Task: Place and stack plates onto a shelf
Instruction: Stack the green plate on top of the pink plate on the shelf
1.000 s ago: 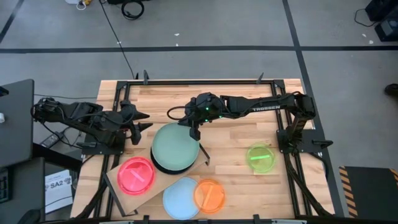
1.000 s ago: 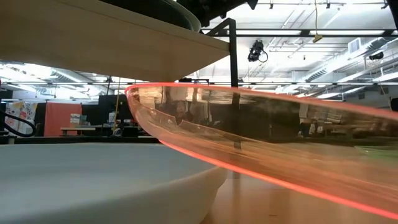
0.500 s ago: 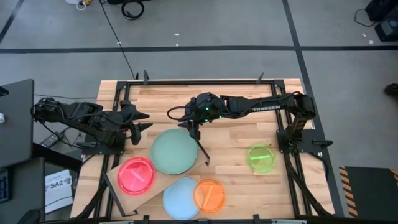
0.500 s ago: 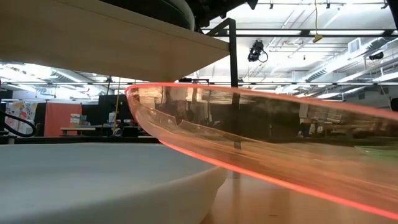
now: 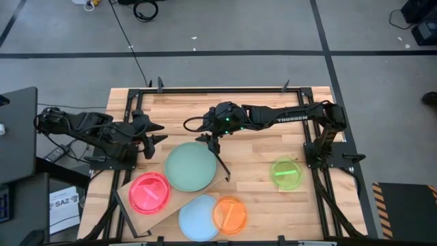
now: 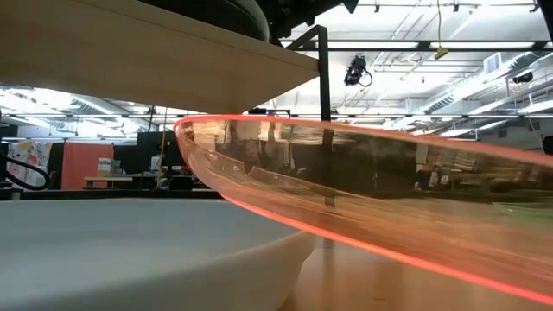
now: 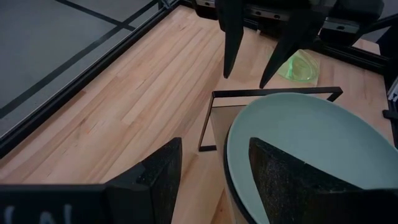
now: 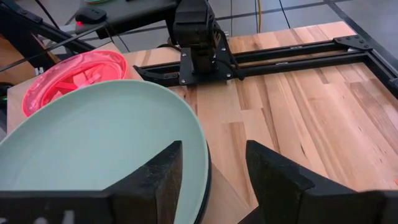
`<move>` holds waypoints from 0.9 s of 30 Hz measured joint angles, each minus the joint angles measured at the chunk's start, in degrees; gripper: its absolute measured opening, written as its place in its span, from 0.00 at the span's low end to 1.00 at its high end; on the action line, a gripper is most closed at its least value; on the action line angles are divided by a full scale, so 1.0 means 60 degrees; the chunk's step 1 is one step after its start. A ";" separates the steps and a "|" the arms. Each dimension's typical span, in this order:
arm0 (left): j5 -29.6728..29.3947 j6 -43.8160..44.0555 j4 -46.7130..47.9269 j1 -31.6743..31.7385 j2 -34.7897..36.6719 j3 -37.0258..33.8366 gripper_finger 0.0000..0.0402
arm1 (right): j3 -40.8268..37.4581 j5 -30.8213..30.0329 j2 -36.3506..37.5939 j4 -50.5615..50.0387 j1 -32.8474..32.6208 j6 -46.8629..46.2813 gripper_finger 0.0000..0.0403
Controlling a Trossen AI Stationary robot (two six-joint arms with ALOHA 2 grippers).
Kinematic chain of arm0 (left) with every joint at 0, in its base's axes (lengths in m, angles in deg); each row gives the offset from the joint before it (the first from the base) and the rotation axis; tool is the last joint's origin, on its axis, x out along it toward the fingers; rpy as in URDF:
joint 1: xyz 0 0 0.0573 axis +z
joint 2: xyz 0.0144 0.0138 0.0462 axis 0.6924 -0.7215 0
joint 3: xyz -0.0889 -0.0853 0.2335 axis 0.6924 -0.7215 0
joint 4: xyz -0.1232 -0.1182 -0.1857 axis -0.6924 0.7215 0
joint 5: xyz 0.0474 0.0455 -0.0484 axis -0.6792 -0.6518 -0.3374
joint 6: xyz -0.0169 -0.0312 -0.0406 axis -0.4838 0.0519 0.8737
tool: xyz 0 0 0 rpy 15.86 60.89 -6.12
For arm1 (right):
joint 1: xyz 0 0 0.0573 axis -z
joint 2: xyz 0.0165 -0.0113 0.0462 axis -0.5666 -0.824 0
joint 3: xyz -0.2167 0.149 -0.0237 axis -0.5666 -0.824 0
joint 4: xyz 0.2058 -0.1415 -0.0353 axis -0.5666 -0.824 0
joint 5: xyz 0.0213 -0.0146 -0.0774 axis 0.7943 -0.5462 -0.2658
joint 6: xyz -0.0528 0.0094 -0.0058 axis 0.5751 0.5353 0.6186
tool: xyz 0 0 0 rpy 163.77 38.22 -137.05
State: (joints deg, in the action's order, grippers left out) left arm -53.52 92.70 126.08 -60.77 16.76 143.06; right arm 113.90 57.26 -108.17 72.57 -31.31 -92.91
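Plates nearest me, light-blue (image 5: 199,216) and orange (image 5: 230,214), lie on the worktop (image 5: 252,113). Pink (image 5: 149,192) and mint-green (image 5: 191,166) ones rest on the shelf (image 5: 128,195). Beyond, the right pincer (image 5: 209,142) gapes empty; the left pincer (image 5: 158,132) too.

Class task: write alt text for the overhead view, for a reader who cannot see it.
A round mint-green plate lies on a pale wooden shelf board beside a translucent pink plate. The right end effector hovers open at the mint-green plate's far edge; the left end effector waits open nearby.
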 joint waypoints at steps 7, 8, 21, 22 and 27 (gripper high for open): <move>0.0000 0.0000 0.0000 0.0002 -0.0002 0.0000 0.48 | 0.0000 0.0000 0.0000 0.0000 0.0000 0.0003 0.48; 0.0000 0.0000 0.0004 0.0002 -0.0001 0.0000 0.48 | 0.0000 0.0000 0.0000 0.0000 0.0000 0.0003 0.48; 0.0000 -0.0007 0.0001 0.0003 0.0000 0.0000 0.48 | 0.0000 0.0000 0.0000 0.0000 0.0000 0.0036 0.48; 0.0000 -0.0007 0.0004 0.0000 -0.0004 0.0000 0.48 | 0.0000 0.0000 0.0000 0.0000 0.0000 0.0036 0.48; 0.0000 -0.0067 0.0000 0.0000 0.0000 0.0000 0.48 | -0.0002 0.0000 0.0000 0.0000 0.0000 0.0037 0.48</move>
State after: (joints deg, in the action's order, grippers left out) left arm -53.52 92.29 126.08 -60.77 16.76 143.06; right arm 113.88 57.26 -108.17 72.57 -31.31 -92.69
